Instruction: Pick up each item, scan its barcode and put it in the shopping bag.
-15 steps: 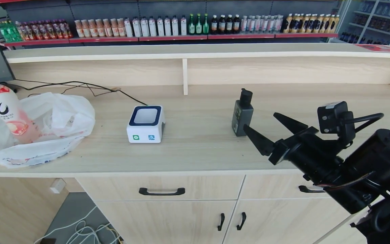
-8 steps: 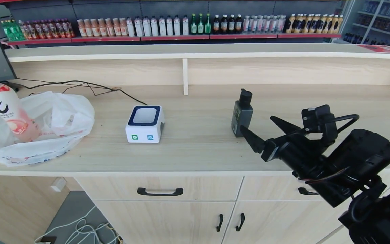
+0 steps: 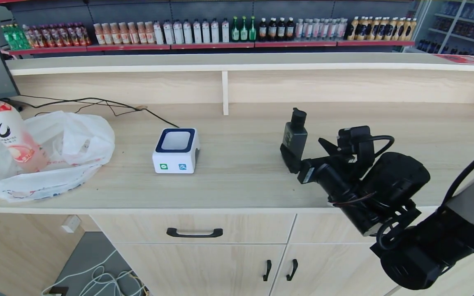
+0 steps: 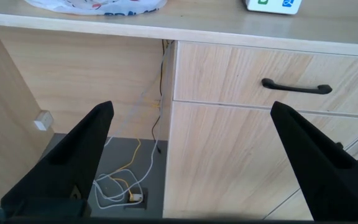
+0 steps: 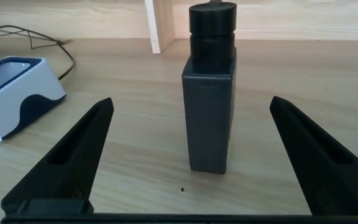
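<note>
While under shopping bag, pale counter; shelves behind.

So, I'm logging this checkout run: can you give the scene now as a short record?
dark bottle: upright on counter, right of scanner
right end effector: open, astride dark bottle, not gripping
left end effector: open, empty, low before the drawers
bag: counter's left end, pink bottle in it
</note>
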Controlling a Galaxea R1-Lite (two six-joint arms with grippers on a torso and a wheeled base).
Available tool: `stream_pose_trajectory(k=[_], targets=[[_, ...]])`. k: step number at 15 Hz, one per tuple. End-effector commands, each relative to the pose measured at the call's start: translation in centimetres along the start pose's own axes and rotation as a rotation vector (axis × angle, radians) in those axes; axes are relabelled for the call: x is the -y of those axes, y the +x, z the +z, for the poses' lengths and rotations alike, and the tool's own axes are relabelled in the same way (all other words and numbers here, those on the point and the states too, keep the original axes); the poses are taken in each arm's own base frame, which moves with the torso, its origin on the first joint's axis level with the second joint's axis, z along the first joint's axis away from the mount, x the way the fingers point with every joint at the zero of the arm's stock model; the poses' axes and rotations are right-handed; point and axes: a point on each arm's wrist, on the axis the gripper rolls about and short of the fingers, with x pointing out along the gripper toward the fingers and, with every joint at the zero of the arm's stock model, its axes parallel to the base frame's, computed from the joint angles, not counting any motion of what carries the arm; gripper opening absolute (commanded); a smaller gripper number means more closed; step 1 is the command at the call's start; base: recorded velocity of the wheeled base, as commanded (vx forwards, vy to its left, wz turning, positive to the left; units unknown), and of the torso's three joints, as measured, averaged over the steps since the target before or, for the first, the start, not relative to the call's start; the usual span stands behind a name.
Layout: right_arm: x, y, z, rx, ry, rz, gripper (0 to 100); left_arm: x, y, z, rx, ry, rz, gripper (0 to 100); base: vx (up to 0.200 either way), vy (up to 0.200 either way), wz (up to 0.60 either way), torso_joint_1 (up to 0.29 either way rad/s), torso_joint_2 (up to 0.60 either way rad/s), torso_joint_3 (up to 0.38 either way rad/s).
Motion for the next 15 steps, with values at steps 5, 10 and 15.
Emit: stream_pose_trajectory(k=[5,10,15], targets=[[-0.5,2.6,-1.5,0.025,0.007,-0.070,100,0.0,0.0,0.0,0.000,0.000,0.001,100,0.000,0.000,0.00,0.000,0.00,0.000],[-0.6,3.4,-2.3,0.027,0.009,-0.106,100,0.0,0.0,0.0,0.000,0.000,0.001,100,0.000,0.000,0.00,0.000,0.00,0.000],[0.4,3.7,-2.7,0.022,0.013,-0.133,100,0.0,0.0,0.0,0.000,0.000,0.001,100,0.000,0.000,0.00,0.000,0.00,0.000]])
